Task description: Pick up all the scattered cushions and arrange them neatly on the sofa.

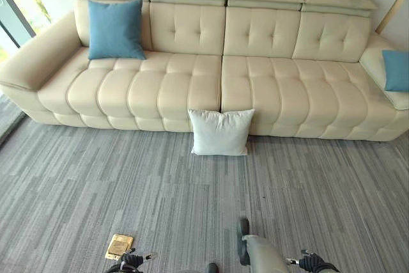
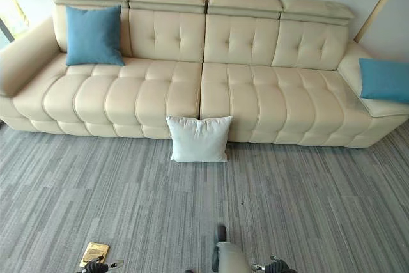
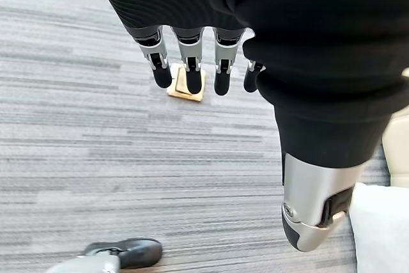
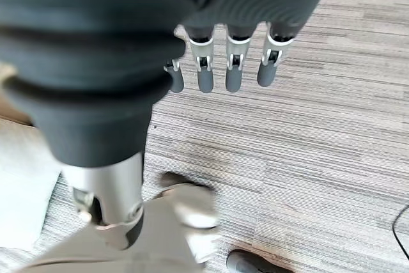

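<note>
One white cushion (image 1: 220,132) leans upright on the grey carpet (image 1: 77,183) against my cream sofa (image 1: 192,81) front, at twelve o'clock. Two blue cushions sit at ten (image 1: 115,29) and two (image 1: 397,70). My left hand (image 3: 192,62) and right hand (image 4: 230,62) hang spread, empty.

cream sofa (image 1: 192,87), 2 blue cushions (image 1: 115,29), white cushion (image 1: 220,132), grey striped carpet (image 1: 77,183)
</note>
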Controlling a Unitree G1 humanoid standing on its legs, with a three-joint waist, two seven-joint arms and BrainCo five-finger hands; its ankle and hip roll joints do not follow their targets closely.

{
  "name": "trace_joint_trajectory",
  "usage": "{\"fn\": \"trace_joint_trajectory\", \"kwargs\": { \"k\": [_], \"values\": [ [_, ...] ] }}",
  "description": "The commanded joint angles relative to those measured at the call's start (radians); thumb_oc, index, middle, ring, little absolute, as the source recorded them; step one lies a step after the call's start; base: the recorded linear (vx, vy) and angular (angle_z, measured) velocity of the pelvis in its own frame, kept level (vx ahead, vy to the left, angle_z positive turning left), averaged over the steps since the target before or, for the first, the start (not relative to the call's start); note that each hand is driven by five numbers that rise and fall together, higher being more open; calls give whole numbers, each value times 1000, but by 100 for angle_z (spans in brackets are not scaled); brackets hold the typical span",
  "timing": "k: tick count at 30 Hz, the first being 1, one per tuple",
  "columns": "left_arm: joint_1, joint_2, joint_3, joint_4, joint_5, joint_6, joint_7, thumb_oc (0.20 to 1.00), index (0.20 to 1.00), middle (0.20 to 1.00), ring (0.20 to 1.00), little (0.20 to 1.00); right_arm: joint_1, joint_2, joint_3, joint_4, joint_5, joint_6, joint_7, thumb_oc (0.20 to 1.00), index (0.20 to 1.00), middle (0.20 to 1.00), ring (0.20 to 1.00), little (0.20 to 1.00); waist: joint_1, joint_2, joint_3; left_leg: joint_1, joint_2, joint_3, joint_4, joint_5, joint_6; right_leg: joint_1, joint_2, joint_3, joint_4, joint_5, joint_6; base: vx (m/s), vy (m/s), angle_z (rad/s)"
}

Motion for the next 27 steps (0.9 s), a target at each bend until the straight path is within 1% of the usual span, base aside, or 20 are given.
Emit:
{"fn": "trace_joint_trajectory", "kwargs": {
  "k": [1,2,3,4,5,6,7,8,9,10,11,12,14,15,16,17,18,19,20,27],
  "values": [
    [-23,4,22,-21,48,-39,16,1000,1000,1000,1000,1000,-16,-47,-5,13,-22,-4,-12,1000,1000,1000,1000,1000,-39,29,16,101,74,-77,-16,-97,-119,58,-1,-52,-13,73,52,401,-133,34],
    [-22,4,21,-21,48,-39,16,1000,1000,1000,1000,1000,-15,-47,-5,13,-22,-4,-12,1000,1000,1000,1000,1000,-40,31,17,103,77,-78,-16,-98,-119,61,0,-54,-13,72,52,611,-211,53],
    [-16,0,25,-16,45,-38,20,1000,1000,1000,1000,1000,-5,-46,-8,15,-20,-1,-10,1000,1000,1000,1000,1000,-44,24,11,113,76,-82,-5,-102,-124,78,-5,-50,7,103,36,631,-227,63],
    [-13,-13,25,-4,48,-39,22,1000,1000,1000,1000,1000,5,-52,-21,26,-12,-2,-12,1000,1000,1000,1000,1000,-59,38,-5,117,104,-85,58,-85,-149,107,-4,-45,30,119,19,631,-226,59],
    [-13,-13,25,-4,48,-39,22,1000,1000,1000,1000,1000,5,-53,-21,26,-12,-2,-12,1000,1000,1000,1000,1000,-59,40,-6,116,105,-86,60,-86,-149,107,-3,-46,31,119,19,635,-228,51],
    [-14,-21,20,-4,47,-41,20,1000,1000,1000,1000,1000,8,-55,-28,27,0,-8,-13,1000,1000,1000,1000,1000,-65,56,-13,106,124,-83,129,-42,-171,129,10,-39,42,118,7,470,-164,40],
    [-11,-27,12,-17,38,-43,14,1000,1000,1000,1000,1000,1,-63,-33,30,22,-16,-17,1000,1000,1000,1000,1000,-65,69,-15,36,125,-64,277,68,-214,175,18,-28,33,100,-11,460,-164,27],
    [-11,-26,13,-17,38,-43,15,1000,1000,1000,1000,1000,1,-63,-33,30,22,-16,-17,1000,1000,1000,1000,1000,-67,65,-17,33,122,-66,276,71,-213,172,13,-29,33,101,-10,493,-192,7],
    [-6,-24,2,-41,29,-39,3,1000,1000,1000,1000,1000,-4,-70,-40,26,37,-15,-11,1000,1000,1000,1000,1000,-58,69,0,-52,122,-34,467,191,-260,237,14,-13,40,60,-41,245,-107,10],
    [-7,-23,2,-41,29,-39,3,1000,1000,1000,1000,1000,-4,-69,-40,26,37,-15,-11,1000,1000,1000,1000,1000,-60,65,-2,-55,119,-36,466,194,-259,234,10,-13,40,61,-41,461,-209,-4],
    [-8,-22,-3,-62,19,-34,-1,1000,1000,1000,1000,1000,-18,-79,-42,16,48,-14,-11,1000,1000,1000,1000,1000,-44,50,17,-140,79,-17,661,249,-275,279,3,22,47,32,-64,437,-220,5],
    [-6,-20,-3,-57,13,-32,7,1000,1000,1000,1000,1000,-30,-90,-47,13,58,-10,-17,1000,1000,1000,1000,1000,-29,29,29,-224,85,54,742,204,-253,320,-10,51,45,6,-77,543,-243,-16],
    [2,-25,-9,-53,13,-31,4,1000,1000,1000,1000,1000,-31,-93,-43,9,62,-9,-17,1000,1000,1000,1000,1000,-10,21,34,-282,119,114,655,136,-212,359,-19,62,37,-20,-79,432,-84,-55],
    [12,-28,-14,-43,23,-27,3,1000,1000,1000,1000,1000,-30,-95,-37,6,56,-14,-22,1000,1000,1000,1000,1000,2,29,33,-311,129,128,431,79,-184,381,-13,70,29,-37,-65,327,17,-70],
    [12,-29,-15,-43,23,-27,3,1000,1000,1000,1000,1000,-29,-95,-37,6,56,-14,-22,1000,1000,1000,1000,1000,4,29,37,-301,129,129,425,79,-183,388,-13,71,28,-39,-65,356,104,-39],
    [14,-27,-22,-41,22,-24,4,1000,1000,1000,1000,1000,-31,-106,-31,2,47,-13,-28,1000,1000,1000,1000,1000,14,56,36,-310,156,103,178,125,-190,404,1,67,23,-57,-60,158,66,-27],
    [14,-28,-22,-41,22,-24,4,1000,1000,1000,1000,1000,-31,-106,-31,2,47,-13,-28,1000,1000,1000,1000,1000,13,55,40,-298,155,103,166,129,-190,411,0,67,23,-59,-60,207,77,-27],
    [9,-26,-26,-40,26,-22,11,1000,1000,1000,1000,1000,-33,-113,-31,6,38,-13,-38,1000,1000,1000,1000,1000,18,61,42,-307,161,96,113,159,-189,428,7,61,17,-66,-60,164,43,-26],
    [11,-27,-26,-29,29,-27,6,1000,1000,1000,1000,1000,-23,-107,-33,8,35,-18,-30,1000,1000,1000,1000,1000,8,78,25,-241,165,85,13,157,-190,434,29,55,20,-75,-56,196,63,-33],
    [18,-18,-35,-32,60,-24,3,1000,1000,1000,1000,1000,1,-85,-27,33,13,-14,-37,1000,1000,1000,1000,1000,-3,70,-16,-171,160,88,-16,132,-182,457,17,66,-13,-63,-46,102,66,-9]
  ]
}}
